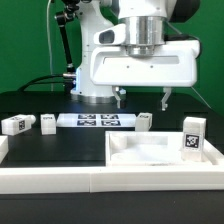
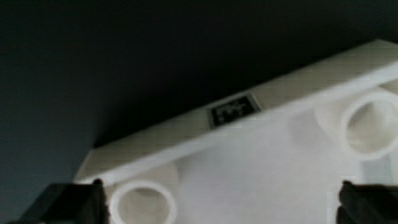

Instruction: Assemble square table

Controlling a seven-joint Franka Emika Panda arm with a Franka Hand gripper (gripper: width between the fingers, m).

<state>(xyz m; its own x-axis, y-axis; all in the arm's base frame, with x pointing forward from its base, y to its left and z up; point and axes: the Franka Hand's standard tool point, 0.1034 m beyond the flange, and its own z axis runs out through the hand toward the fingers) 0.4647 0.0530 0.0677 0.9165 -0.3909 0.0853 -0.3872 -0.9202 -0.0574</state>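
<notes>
The square table's white slab (image 1: 150, 150) lies on the black table at the front right, recessed side up. In the wrist view the slab (image 2: 267, 150) fills the space below me, showing its edge tag (image 2: 233, 108) and two round holes (image 2: 143, 203). My gripper (image 1: 142, 98) hangs above the slab, jaws wide apart with nothing between them. In the wrist view the gripper (image 2: 217, 203) shows only dark fingertips (image 2: 71, 200) at the corners. Three small legs (image 1: 17, 124), (image 1: 47, 122), (image 1: 145, 120) lie in a row. A fourth leg (image 1: 193, 135) stands upright in a corner of the slab.
The marker board (image 1: 95, 120) lies between the legs at mid-table. A long white rail (image 1: 110, 178) runs along the front edge, with a short arm (image 1: 3, 150) at the exterior view's left. The robot base (image 1: 95, 60) stands behind.
</notes>
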